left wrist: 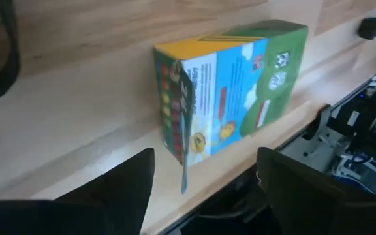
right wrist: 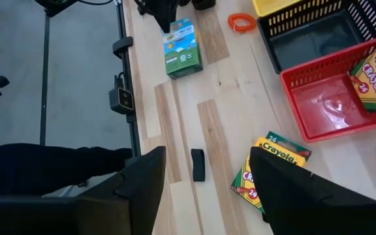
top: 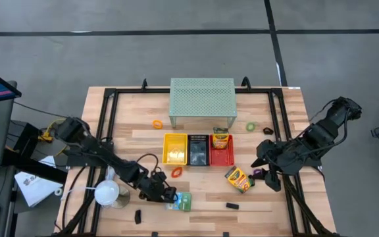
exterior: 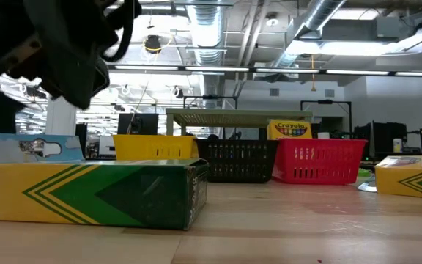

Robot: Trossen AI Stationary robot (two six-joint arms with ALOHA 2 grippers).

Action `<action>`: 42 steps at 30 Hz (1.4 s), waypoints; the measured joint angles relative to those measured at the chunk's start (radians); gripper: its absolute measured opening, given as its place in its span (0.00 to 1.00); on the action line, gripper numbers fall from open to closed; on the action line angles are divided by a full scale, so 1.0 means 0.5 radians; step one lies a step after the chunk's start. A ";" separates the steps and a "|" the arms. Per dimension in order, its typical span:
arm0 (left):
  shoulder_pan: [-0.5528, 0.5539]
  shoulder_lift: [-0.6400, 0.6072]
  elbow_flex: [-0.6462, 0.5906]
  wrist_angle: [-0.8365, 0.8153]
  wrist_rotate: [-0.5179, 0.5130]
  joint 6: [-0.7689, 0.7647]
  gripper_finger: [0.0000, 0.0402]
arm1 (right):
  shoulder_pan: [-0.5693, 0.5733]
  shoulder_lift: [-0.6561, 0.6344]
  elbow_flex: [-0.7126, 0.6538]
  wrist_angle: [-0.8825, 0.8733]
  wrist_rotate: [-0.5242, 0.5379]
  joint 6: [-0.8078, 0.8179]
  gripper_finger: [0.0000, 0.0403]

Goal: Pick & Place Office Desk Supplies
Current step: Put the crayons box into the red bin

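1. The left claw (left wrist: 204, 189) is open wide, holding nothing. The green-white box (left wrist: 230, 85) lies on the table (left wrist: 70, 124) just in front of it.
2. I think the grab comes next: move closer, fingers on both sides, then squeeze.
3. The right claw (right wrist: 204, 179) is open too, hanging above a black clip (right wrist: 198, 164) and a crayon box (right wrist: 266, 170).
4. The high, low and right wrist views show the yellow (top: 175, 149), black (top: 197, 150) and red (top: 221, 150) baskets together.

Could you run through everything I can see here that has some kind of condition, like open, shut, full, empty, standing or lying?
Left gripper: jaws open, at the green-white cardboard box, not gripping.
Right gripper: jaws open, empty, above the table.
Green-white cardboard box: closed, lying on the table.
Yellow plastic basket: looks empty.
Black plastic basket: looks empty.
Red plastic basket: holds one crayon box.
Loose yellow-green crayon box: lying flat, closed.
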 joint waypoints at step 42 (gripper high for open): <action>0.034 0.102 0.000 1.052 -0.372 0.049 0.00 | 0.067 0.000 0.000 0.060 0.004 -0.157 0.54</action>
